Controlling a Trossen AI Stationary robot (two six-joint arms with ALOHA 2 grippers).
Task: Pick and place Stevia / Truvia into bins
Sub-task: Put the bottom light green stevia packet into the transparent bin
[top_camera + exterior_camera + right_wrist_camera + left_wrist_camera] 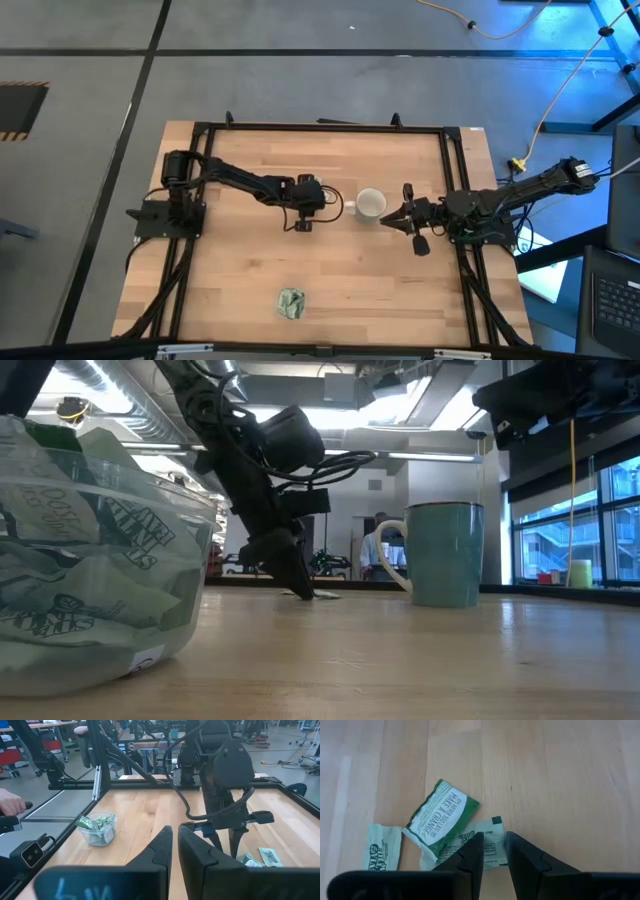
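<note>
our left gripper point(493, 851) sits low over the sachets point(442, 820) beside the mug point(371, 204), fingers slightly apart astride one sachet's edge. we fear closing on overlapping packets lifts two, or none. the dish point(291, 303) lies well apart; our right gripper point(394, 219), nearly closed, waits.

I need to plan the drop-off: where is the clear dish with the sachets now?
In the high view the clear dish sits near the table's front edge, about midway across, well apart from the white mug and both arms; it already holds green-and-white sachets.
</note>
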